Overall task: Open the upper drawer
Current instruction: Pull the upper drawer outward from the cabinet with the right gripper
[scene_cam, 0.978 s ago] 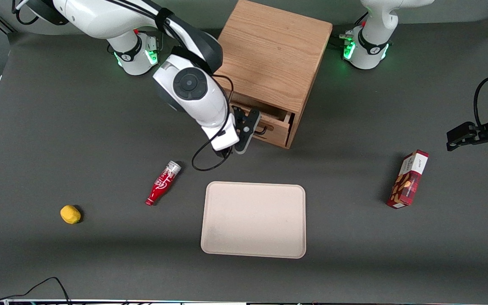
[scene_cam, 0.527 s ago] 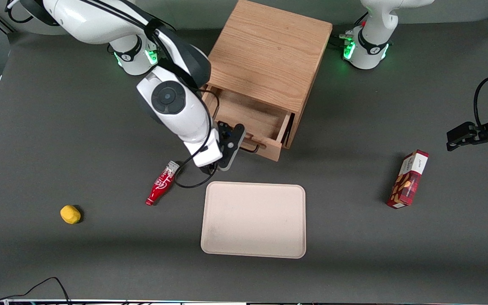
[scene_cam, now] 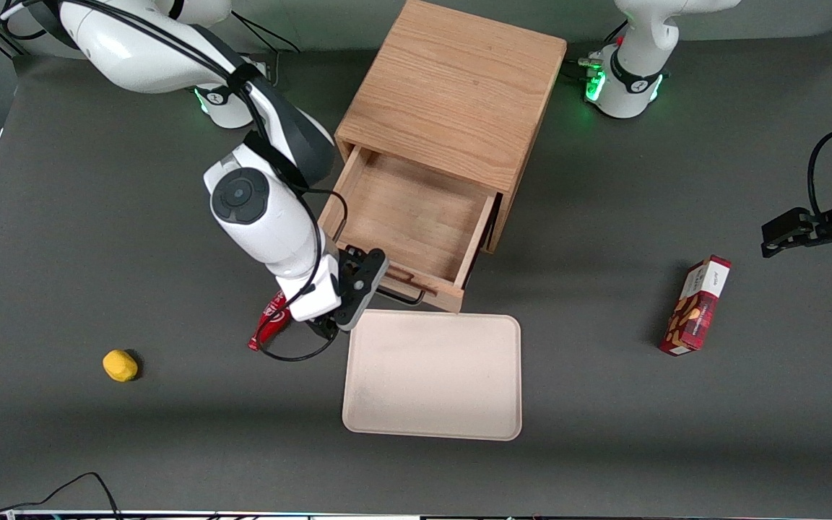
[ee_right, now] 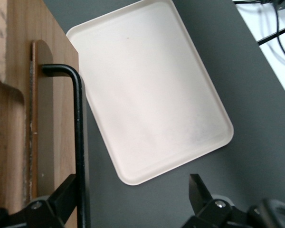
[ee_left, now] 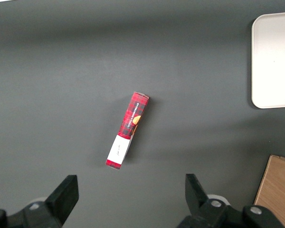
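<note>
The upper drawer (scene_cam: 409,217) of the light-oak cabinet (scene_cam: 452,94) stands pulled far out, its inside bare. Its front (ee_right: 52,118) with the thin black wire handle (scene_cam: 403,296) nearly reaches the tray. My right gripper (scene_cam: 373,278) is at the handle's end toward the working arm. In the right wrist view the gripper (ee_right: 133,183) is open wide, and the handle bar (ee_right: 78,142) lies just inside one finger (ee_right: 66,190), close against it. The other finger (ee_right: 199,190) is over bare table. The lower drawer is hidden under the upper one.
A beige tray (scene_cam: 434,375) lies just in front of the drawer, also in the right wrist view (ee_right: 152,95). A red bottle (scene_cam: 266,328) lies partly under my wrist. A yellow fruit (scene_cam: 120,365) lies toward the working arm's end. A red box (scene_cam: 698,307) lies toward the parked arm's end.
The gripper has moved toward the front camera with the handle, and the upper drawer has slid from barely open to far out. My wrist now covers part of the red bottle.
</note>
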